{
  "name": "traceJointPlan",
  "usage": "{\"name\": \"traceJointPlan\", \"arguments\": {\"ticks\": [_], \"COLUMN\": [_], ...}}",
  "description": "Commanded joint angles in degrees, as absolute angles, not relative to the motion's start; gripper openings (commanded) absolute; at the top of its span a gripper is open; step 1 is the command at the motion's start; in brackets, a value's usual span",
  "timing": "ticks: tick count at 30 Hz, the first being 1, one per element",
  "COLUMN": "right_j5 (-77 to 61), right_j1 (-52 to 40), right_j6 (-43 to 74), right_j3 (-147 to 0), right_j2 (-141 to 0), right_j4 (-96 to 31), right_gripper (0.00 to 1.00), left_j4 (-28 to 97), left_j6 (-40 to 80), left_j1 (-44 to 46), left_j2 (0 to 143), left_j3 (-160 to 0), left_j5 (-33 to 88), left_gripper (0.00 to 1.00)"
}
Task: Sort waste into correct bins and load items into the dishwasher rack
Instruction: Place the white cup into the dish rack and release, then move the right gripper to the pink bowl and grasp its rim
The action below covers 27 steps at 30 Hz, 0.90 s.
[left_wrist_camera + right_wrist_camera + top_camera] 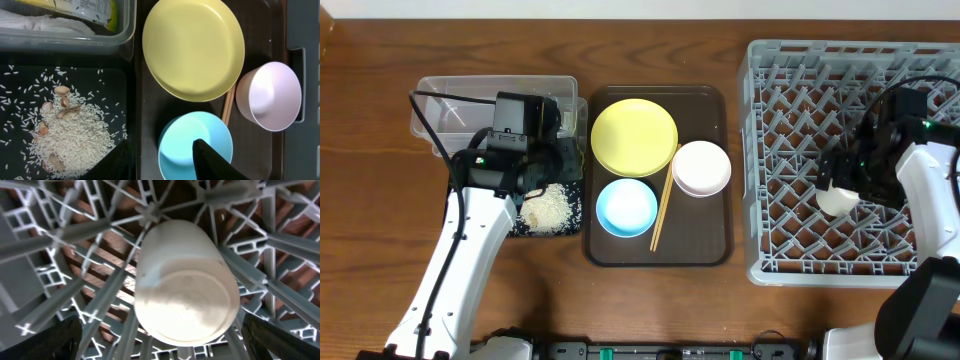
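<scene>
My left gripper point(565, 170) point(161, 141) is open and empty, near the right edge of the black tray point(545, 232) point(20, 80). A heap of rice scraps point(548, 208) point(75, 135) lies in the black tray. The printed wrapper point(85, 7) lies in the clear tub point(445, 110) point(127, 30). The yellow plate point(634, 137) point(192, 47), white bowl point(701, 168) point(272, 95) and chopsticks point(663, 205) point(228, 105) lie nearby. My right gripper point(840, 185) point(160, 330) is open around the small white cup point(837, 200) point(185, 280), which is upside down in the grey rack point(770, 150) point(45, 240).
The plate, both bowls and the chopsticks sit on a brown serving tray point(705, 240) point(145, 115) between the bins and the rack. White crumpled paper point(40, 22) lies in the clear tub beside the wrapper. The rack's upright pegs surround the cup.
</scene>
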<state>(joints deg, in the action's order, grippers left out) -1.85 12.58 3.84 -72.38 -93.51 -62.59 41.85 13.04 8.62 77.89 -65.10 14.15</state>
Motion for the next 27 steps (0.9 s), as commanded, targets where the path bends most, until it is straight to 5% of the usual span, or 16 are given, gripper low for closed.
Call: {"name": "traceJointPlan", "arguments": {"ticks": [1, 10, 15, 27], "right_j5": [-4.7, -25.8, -21.3, -7.1], "right_j1": [12.7, 3.7, -6.9, -20.4], "right_j6": [3.8, -4.9, -10.6, -13.0], "right_j3": [-76.5, -81.4, -81.3, -81.3], "right_j2": [-92.1, -86.0, -88.1, -104.2], "right_j4": [-62.5, -52.6, -49.4, -41.6], "right_gripper": [0.99, 0.90, 0.84, 0.72], "left_j4": [42.1, 47.2, 52.9, 53.5], "left_j6": [12.3, 17.1, 26.7, 27.1], "left_j1": [8.4, 8.4, 8.4, 8.4], "left_j2": [77.5, 77.5, 77.5, 77.5], "left_j3": [-64.8, -64.4, -64.3, -64.3], "left_j5": [13.4, 4.6, -4.9, -5.0], "left_gripper": [0.42, 0.42, 0.48, 0.54]}}
